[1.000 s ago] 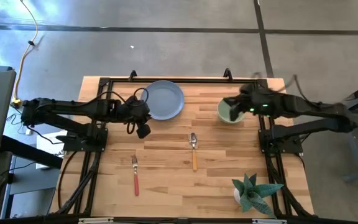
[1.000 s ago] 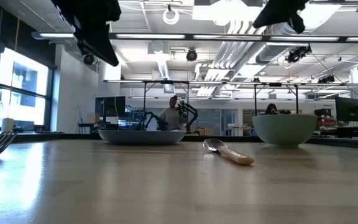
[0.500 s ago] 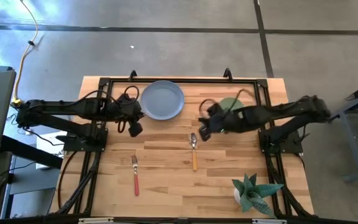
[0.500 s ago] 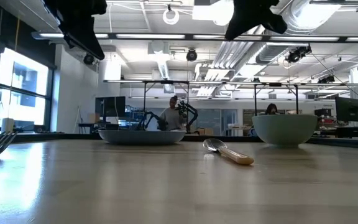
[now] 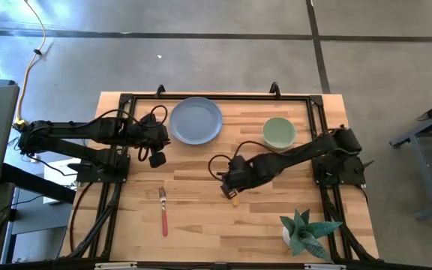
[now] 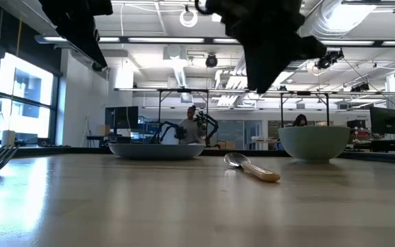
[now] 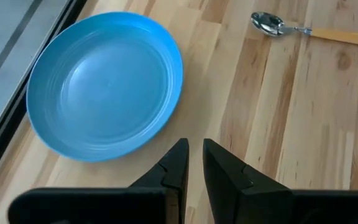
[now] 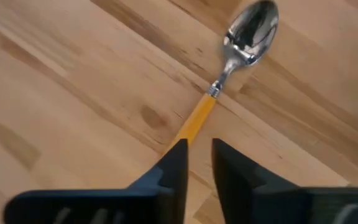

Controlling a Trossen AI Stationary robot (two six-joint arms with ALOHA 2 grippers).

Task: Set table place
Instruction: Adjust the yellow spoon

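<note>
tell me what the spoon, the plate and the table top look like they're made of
Spoon: polished metal bowl and neck, mirror-bright with reflections; the orange handle looks like matte plastic, though painted wood is possible.
Plate: smooth glossy blue, with soft sheen and faint rings, likely glazed ceramic or hard plastic.
Table: light wood in jointed planks, with visible grain and knots, satin finish.

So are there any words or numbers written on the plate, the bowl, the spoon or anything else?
None that can be read.
The plate, bowl, spoon and fork are plain.
The screens in the room behind the table are too far off to read.
</note>
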